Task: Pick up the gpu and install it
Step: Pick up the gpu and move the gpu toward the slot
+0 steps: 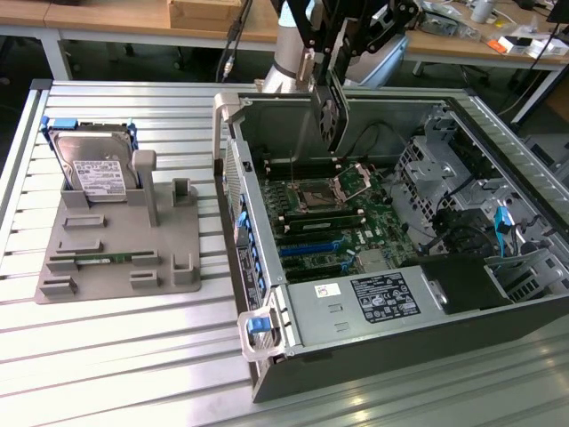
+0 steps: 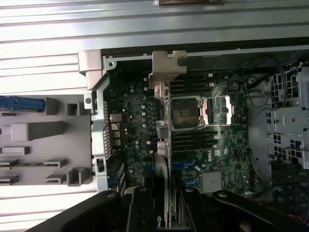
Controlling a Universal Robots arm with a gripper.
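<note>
My fingers (image 2: 147, 212) are clamped on the top edge of the gpu (image 1: 332, 116), which hangs upright above the open computer case (image 1: 373, 351), clear of the motherboard (image 1: 356, 233). I judge the card must stay square to the blue slots (image 1: 311, 247) (bracket toward the case wall). The processor socket (image 1: 320, 194) lies right below it. The hard drive (image 1: 93, 169) stands well apart on the counter (image 1: 116, 365).

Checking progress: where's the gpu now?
In the exterior view, the thin black-and-green gpu card hangs in the gripper above the open grey computer case, over its green motherboard.
</note>
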